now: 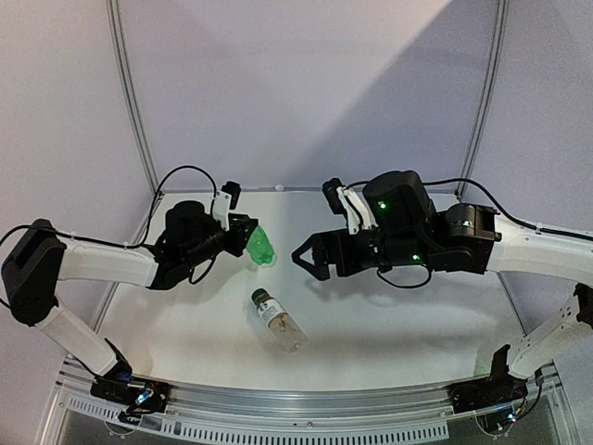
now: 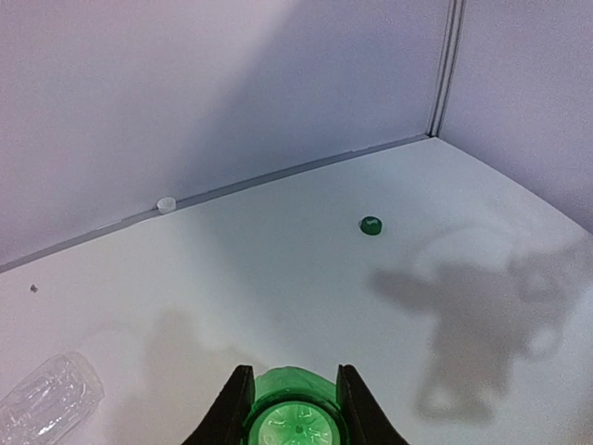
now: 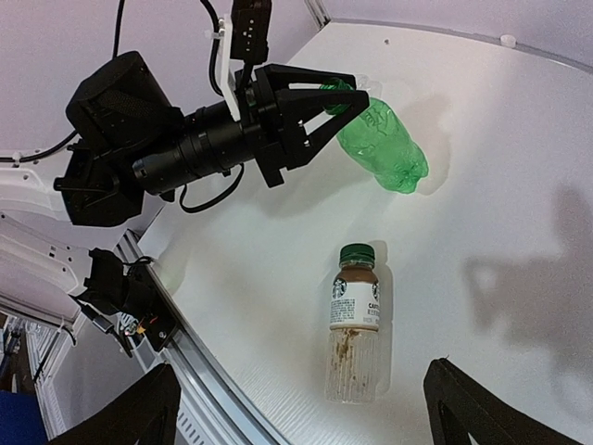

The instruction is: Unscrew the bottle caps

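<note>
A white desk point(image 1: 389, 324) boxed in by pale lilac walls carried the work. Two of the three caps looked to be off already. A small round white plastic cap point(image 2: 167, 205) lay at the far edge against the wall. A small dark green plastic cap point(image 2: 371, 225) sat loose on the open desk, well apart from it. The clear ribbed plastic bottle point(image 2: 46, 403) lay on its side, only partly in the left wrist view. What was left, by my judgement, was the clear bottle with a white-and-brown label point(image 1: 280, 323). It lay on its side near the middle of the desk, its dark green screw cap point(image 3: 357, 252) on and pointing far.

The left arm reached in from the left with its forearm roughly level. The left claw point(image 3: 347, 93) was clamped on the neck end of the short green plastic bottle point(image 3: 384, 139), whose base slanted down to the right; I could not tell whether the base touched the desk. The right arm stretched in from the right. The right claw point(image 1: 310, 255) stood spread wide and empty, facing the green bottle's base from nearby without touching it.
</note>
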Controlling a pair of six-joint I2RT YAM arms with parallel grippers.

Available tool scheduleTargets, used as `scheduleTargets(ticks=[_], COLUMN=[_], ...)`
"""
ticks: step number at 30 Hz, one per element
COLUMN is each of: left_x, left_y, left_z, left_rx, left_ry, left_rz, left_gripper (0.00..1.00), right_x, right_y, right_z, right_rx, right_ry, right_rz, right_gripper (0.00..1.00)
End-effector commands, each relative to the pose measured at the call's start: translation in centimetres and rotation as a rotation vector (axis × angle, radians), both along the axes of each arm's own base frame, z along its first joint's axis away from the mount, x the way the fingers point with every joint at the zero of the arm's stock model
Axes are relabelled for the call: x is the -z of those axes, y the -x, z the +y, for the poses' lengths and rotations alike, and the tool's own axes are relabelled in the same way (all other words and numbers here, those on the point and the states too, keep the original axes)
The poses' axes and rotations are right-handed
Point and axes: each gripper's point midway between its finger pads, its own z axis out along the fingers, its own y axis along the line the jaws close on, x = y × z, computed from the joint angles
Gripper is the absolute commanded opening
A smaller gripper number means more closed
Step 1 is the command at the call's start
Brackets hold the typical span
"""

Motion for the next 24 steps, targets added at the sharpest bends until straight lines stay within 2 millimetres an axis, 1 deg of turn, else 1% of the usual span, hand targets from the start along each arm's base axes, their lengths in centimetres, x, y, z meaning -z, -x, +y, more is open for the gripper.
scheduleTargets(ticks=[1, 3, 4, 13, 19, 24], left_x=[0.5, 1.1, 1.4, 3.2, 2.9, 1.6], left_y=[0.3, 0.5, 0.6, 0.9, 1.5, 1.9], left_z=[-0.8, -0.9, -0.9, -0.8, -1.6, -2.2], left_rx=[0.044, 0.051, 0.051, 0.044, 0.060, 0.069], left_ry=[-0.007, -0.020, -0.031, -0.107, -0.116, -0.098], left_rz=[-0.009, 0.002, 0.006, 0.029, 0.019, 0.005], left_gripper=[0.28, 0.37, 0.38, 0.38, 0.37, 0.38], right_x=[0.4, 0.4, 0.5, 0.6, 0.5, 0.5], right_y=[-0.2, -0.2, -0.2, 0.0, 0.1, 0.3], right_z=[0.3, 0.4, 0.4, 0.5, -0.1, -0.6], right_rx=[-0.006, -0.007, -0.009, -0.017, -0.006, 0.003], right_ry=[0.006, 0.006, 0.007, 0.001, -0.006, -0.010], right_rz=[-0.015, -0.015, -0.014, -0.006, -0.002, 0.001], right_gripper=[0.93, 0.93, 0.93, 0.92, 0.92, 0.92])
